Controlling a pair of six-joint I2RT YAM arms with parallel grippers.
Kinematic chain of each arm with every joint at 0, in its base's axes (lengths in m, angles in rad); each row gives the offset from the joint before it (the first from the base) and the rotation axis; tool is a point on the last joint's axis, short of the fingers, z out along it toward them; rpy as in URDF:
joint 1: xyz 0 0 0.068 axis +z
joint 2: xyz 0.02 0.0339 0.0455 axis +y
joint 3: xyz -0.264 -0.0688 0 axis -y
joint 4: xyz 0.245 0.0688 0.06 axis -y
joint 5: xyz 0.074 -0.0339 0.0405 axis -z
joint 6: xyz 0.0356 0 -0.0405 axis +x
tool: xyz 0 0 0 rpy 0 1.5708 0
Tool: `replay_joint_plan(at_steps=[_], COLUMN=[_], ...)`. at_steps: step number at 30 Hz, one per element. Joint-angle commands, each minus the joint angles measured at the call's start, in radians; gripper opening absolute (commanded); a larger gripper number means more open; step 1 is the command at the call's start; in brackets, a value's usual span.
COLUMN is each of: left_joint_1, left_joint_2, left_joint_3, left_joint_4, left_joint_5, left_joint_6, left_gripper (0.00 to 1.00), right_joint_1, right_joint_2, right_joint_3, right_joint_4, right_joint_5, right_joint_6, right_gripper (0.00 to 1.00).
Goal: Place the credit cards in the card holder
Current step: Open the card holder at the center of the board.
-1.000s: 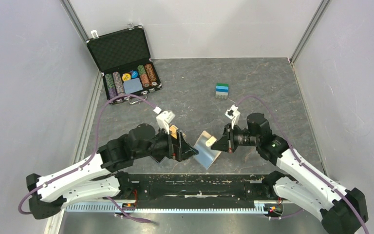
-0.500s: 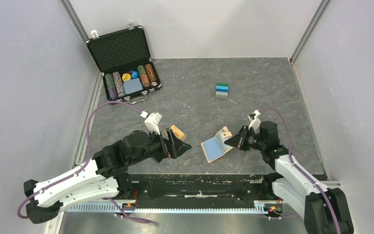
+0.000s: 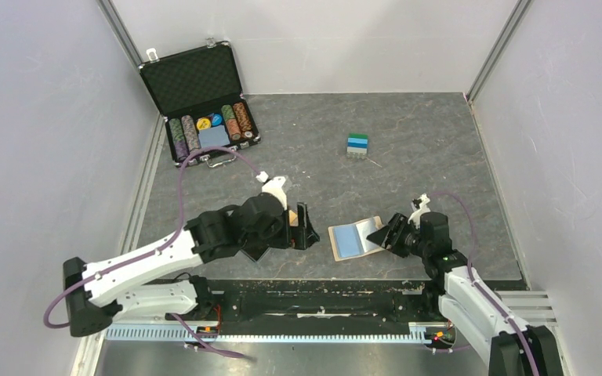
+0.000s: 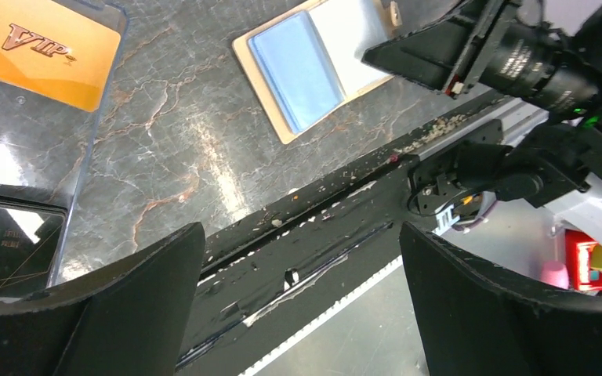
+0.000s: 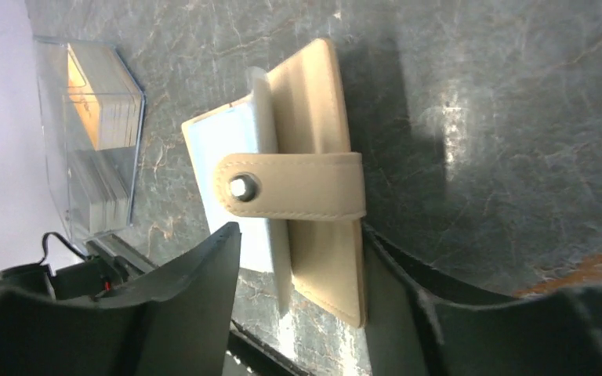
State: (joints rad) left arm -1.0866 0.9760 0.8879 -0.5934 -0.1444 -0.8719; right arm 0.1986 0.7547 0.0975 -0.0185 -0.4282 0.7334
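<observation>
Bare tabletop between left gripper and card holder; right gripper at the holder's right edge

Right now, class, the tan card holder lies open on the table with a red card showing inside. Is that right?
No. What shows inside the open tan card holder on the table is blue plastic sleeves, not a red card; the left wrist view shows it.

The card holder looks like matt tan leather, smooth, with a shiny metal snap. The blue sleeves inside it are glossy plastic. The table under it looks like polished dark stone.
</observation>
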Motion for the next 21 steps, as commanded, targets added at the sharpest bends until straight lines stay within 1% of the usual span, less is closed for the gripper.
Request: replay_joint_plan(at_steps=[1,4,7,9,11,13,16,18,21], left_joint_1=[-0.003,-0.002,-0.004,-0.003,-0.003,-0.002,0.014,0.047,0.120], left_joint_2=[0.094,0.157,0.212,0.237,0.249,0.258,0.264,0.257,0.224], left_joint_3=[0.131,0.172,0.200,0.206,0.200,0.196,0.186,0.165,0.110], left_joint_4=[-0.145,-0.209,-0.248,-0.262,-0.263,-0.261,-0.256,-0.243,-0.194], left_joint_5=[0.011,0.006,0.017,0.009,-0.004,-0.012,-0.008,0.018,0.092], left_joint_6=[0.086,0.103,0.119,0.119,0.112,0.108,0.101,0.095,0.092], left_gripper=[1.00,1.00,1.00,1.00,1.00,1.00,1.00,1.00,1.00], right_joint_1=[-0.005,-0.004,-0.005,-0.004,-0.004,-0.004,0.000,0.016,0.072], right_joint_2=[-0.079,-0.116,-0.138,-0.136,-0.115,-0.082,-0.025,0.007,0.058], right_joint_3=[0.066,0.165,0.288,0.361,0.421,0.452,0.449,0.433,0.431], right_joint_4=[-0.156,-0.284,-0.408,-0.460,-0.485,-0.489,-0.450,-0.408,-0.346], right_joint_5=[0.162,0.275,0.367,0.390,0.369,0.310,0.196,0.148,0.130], right_joint_6=[-0.061,-0.134,-0.236,-0.293,-0.330,-0.353,-0.354,-0.340,-0.319], right_gripper=[0.67,0.83,0.91,0.93,0.95,0.96,0.95,0.92,0.90])
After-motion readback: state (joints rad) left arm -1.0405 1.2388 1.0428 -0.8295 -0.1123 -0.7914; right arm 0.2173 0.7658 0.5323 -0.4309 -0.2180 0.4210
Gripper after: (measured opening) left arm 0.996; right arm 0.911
